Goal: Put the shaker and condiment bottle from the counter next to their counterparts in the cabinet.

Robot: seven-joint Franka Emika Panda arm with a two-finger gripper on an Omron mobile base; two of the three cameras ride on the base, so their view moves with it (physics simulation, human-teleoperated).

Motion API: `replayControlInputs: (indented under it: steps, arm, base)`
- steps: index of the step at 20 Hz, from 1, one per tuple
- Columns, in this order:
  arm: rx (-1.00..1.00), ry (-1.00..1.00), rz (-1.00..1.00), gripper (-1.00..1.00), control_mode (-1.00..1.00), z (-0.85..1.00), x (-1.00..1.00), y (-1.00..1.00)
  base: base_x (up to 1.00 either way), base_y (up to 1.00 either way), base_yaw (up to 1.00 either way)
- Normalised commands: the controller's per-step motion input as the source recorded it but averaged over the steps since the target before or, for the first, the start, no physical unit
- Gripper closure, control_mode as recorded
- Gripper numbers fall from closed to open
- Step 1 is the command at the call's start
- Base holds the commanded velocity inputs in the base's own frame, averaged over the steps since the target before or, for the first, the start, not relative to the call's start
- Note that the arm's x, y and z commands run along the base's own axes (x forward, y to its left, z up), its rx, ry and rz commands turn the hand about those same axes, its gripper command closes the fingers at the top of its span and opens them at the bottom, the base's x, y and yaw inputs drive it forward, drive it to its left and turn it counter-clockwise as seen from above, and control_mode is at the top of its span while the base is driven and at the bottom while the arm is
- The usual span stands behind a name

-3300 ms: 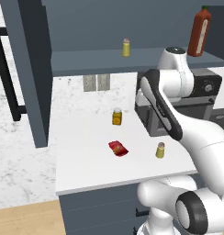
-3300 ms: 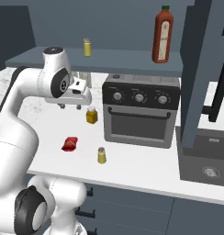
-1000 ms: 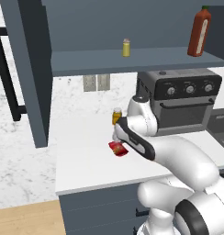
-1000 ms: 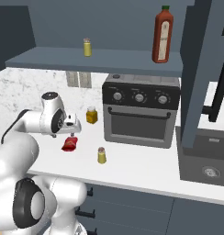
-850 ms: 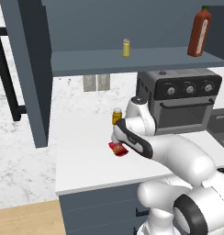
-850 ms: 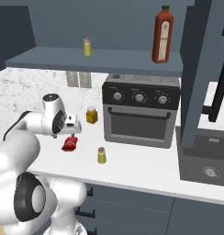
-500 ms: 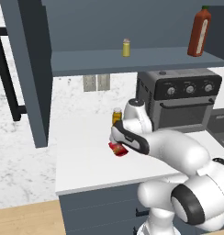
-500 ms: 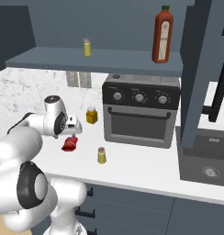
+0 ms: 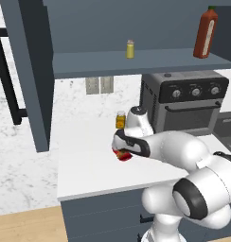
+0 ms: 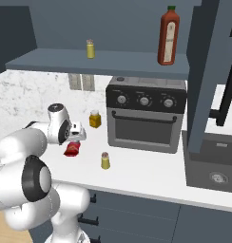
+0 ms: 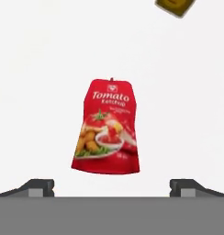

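The condiment bottle [image 11: 107, 128], a flat red pouch-like bottle marked "Tomato", lies on the white counter [image 9: 89, 170]. My gripper [image 11: 112, 188] hangs open just above it, one fingertip [image 11: 38, 187] on each side of its lower end, not touching. From the base the gripper [image 10: 73, 142] is bent low over the red bottle [image 10: 72, 150] [image 9: 123, 155]. The small yellow shaker [image 10: 105, 161] stands to the right, nearer the counter's front. In the cabinet [image 10: 51, 59], a yellow shaker [image 10: 91, 48] and a tall red sauce bottle [image 10: 168, 35] stand on the shelf.
A squat orange-yellow jar [image 10: 94, 118] [image 9: 120, 119] stands just behind the red bottle. A dark toaster oven [image 10: 146, 118] takes up the counter to the right. An open cabinet door [image 9: 34, 75] hangs at the left. A sink unit [image 10: 213, 161] sits far right.
The arm came down from high in front of the shelf to the red bottle. Over the last second the hand crept a little closer to it, jaws staying wide.
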Motion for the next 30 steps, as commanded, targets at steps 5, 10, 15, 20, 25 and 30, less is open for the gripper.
replayControlInputs:
  steps: [5, 10, 15, 20, 25, 30]
  arm:
    - [0.0, -0.03, 0.0, -1.0, -1.0, -0.23, 0.01, 0.05]
    - [0.0, 0.0, 0.01, -1.0, -1.0, -0.25, 0.08, 0.06]
    - [0.0, 0.0, 0.02, -1.0, -1.0, -0.29, 0.17, 0.08]
    - [0.0, 0.0, 0.02, -1.0, -1.0, -0.34, 0.23, 0.11]
    - [0.0, 0.0, 0.02, -1.0, -1.0, -0.35, 0.24, 0.11]
    - [0.0, 0.0, 0.02, 1.0, -1.0, -0.38, 0.25, 0.13]
  base:
    - [0.0, 0.0, 0.0]
    - [0.0, 0.0, 0.0]
    - [0.0, 0.0, 0.0]
    - [0.0, 0.0, 0.0]
    - [0.0, 0.0, 0.0]
    - [0.0, 0.0, 0.0]
